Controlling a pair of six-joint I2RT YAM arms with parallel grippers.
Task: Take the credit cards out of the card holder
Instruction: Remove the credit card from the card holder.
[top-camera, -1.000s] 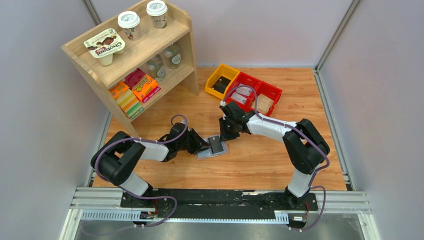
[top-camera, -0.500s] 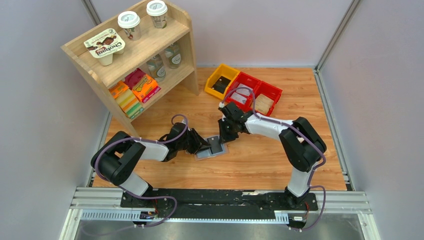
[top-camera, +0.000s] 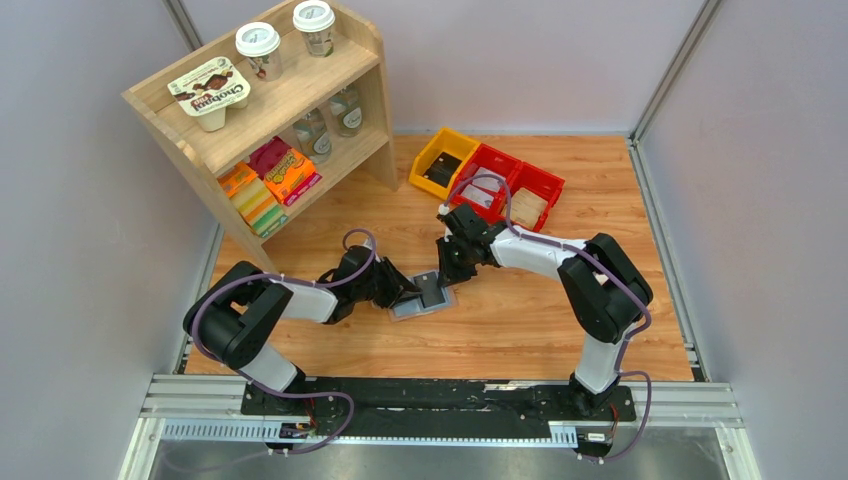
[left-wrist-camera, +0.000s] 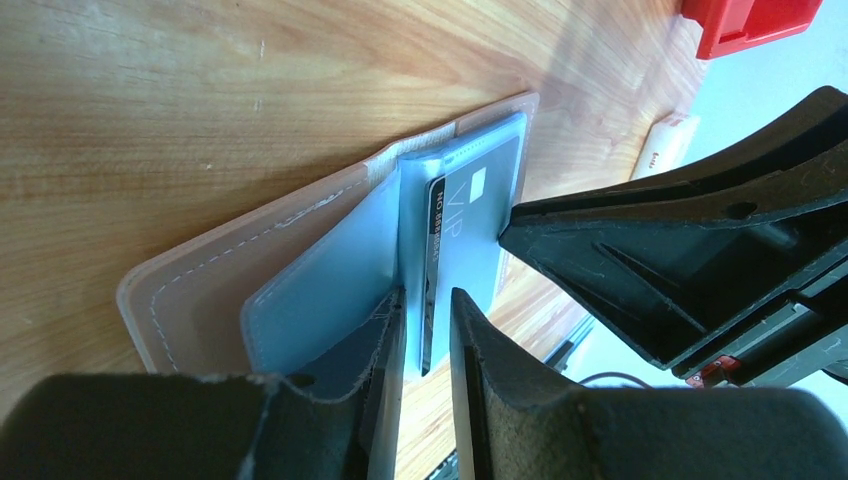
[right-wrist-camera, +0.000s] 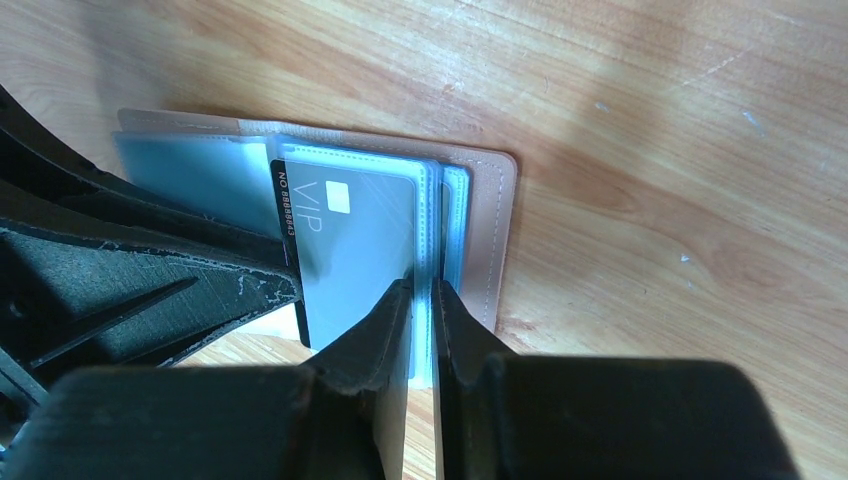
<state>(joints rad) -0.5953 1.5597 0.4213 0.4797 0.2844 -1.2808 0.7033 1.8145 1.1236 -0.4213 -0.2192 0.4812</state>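
The card holder (top-camera: 424, 301) lies open on the wooden table, tan outside with blue-grey translucent sleeves (left-wrist-camera: 310, 290). A black card marked VIP (right-wrist-camera: 350, 240) sits in a raised sleeve, its edge sticking out (left-wrist-camera: 432, 250). My left gripper (top-camera: 405, 292) comes from the left. Its jaws (left-wrist-camera: 425, 320) straddle the card's edge with a thin gap still showing, so it is narrowly open. My right gripper (top-camera: 447, 272) comes from the far right and is shut on the clear edge of a sleeve (right-wrist-camera: 422, 300). Other cards are hidden.
A yellow bin (top-camera: 443, 160) and two red bins (top-camera: 512, 187) stand at the back. A wooden shelf (top-camera: 270, 110) with cups, jars and packets stands at the back left. The two grippers are nearly touching over the holder.
The right arm has shifted slightly left toward the holder. The left arm and the holder have hardly moved.
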